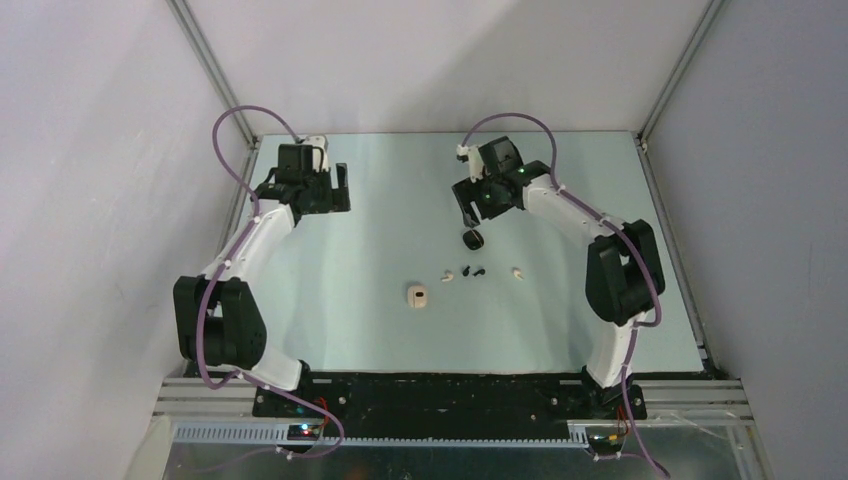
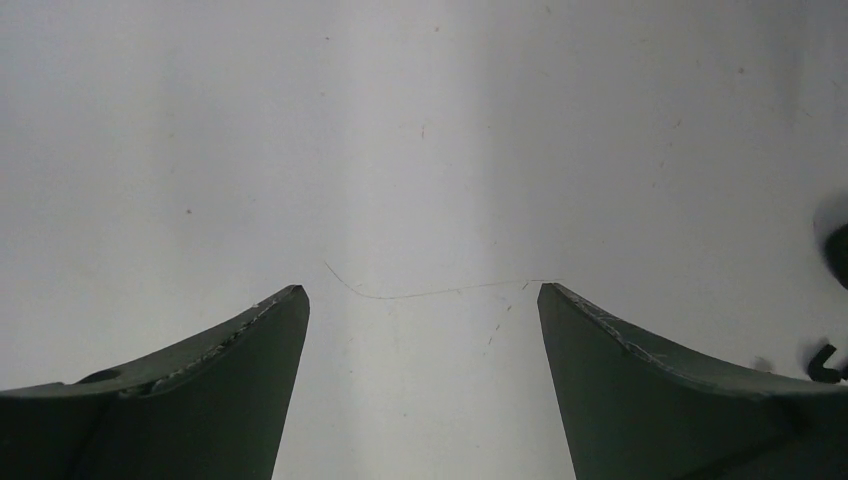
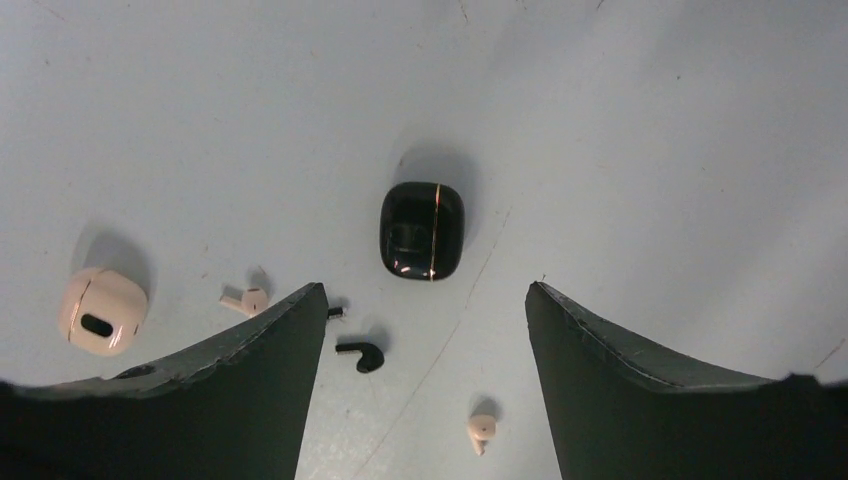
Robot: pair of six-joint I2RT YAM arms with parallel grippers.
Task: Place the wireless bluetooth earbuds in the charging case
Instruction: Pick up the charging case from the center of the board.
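Two open grippers, both empty, above a table (image 1: pixel 380 335) with four earbuds (image 1: pixel 472 271) lying loose.

The left gripper (image 2: pixel 422 292) hangs near the table's far left corner, jaws wide apart with only bare surface between them. The right gripper (image 3: pixel 425 290) hangs toward the far edge, right of centre, jaws also wide and holding nothing. The black case (image 3: pixel 421 231) lies on the table just beyond its fingertips. Around the table's middle the earbuds form a rough row: a cream earbud (image 1: pixel 447 273), two black earbuds (image 3: pixel 361 355) close together, then another cream one (image 1: pixel 517 271) apart toward the right edge. The cream case (image 1: pixel 417 296) sits left of the row, slightly nearer the front edge.
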